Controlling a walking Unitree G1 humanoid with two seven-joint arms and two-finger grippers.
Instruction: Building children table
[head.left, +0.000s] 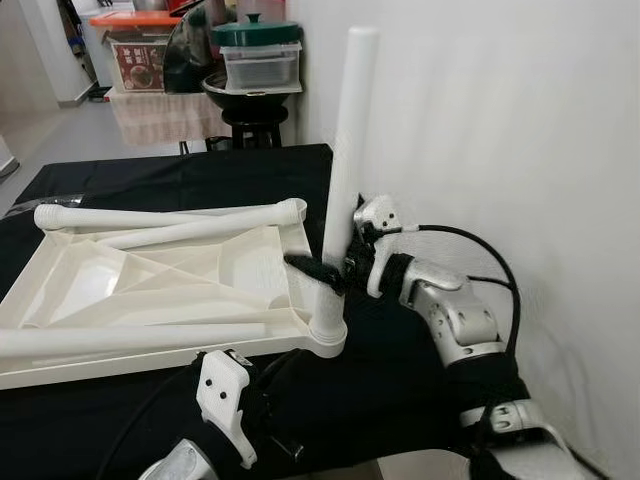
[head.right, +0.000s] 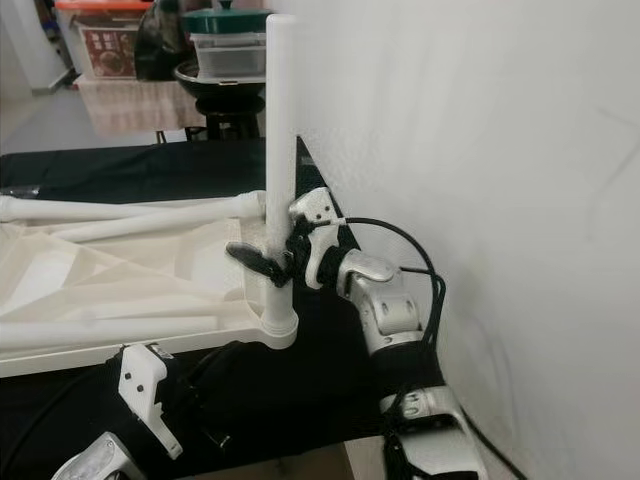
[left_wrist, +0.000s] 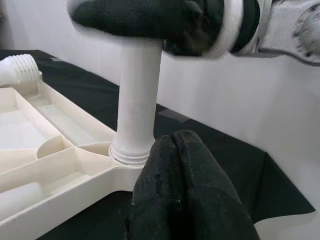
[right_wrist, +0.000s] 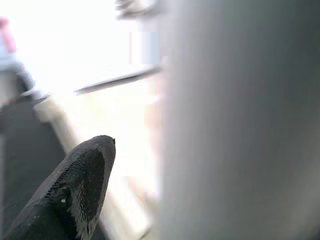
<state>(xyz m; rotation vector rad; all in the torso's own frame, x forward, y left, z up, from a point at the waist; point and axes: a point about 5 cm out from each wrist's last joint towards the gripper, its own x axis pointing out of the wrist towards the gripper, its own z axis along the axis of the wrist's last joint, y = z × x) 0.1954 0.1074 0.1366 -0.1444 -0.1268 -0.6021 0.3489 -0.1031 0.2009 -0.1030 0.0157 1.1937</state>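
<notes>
right gripper (head.right: 268, 262) open at upright leg (head.left: 345, 150), just above its corner socket on tabletop (head.left: 150, 290). risk: sideways push cross-threads leg; it tilts.

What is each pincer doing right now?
Left pincer: shut, holding nothing, near the tabletop corner.
Right pincer: open at the upright table leg.

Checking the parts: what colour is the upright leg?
White, clearest in the left eye view: upright leg.
</notes>
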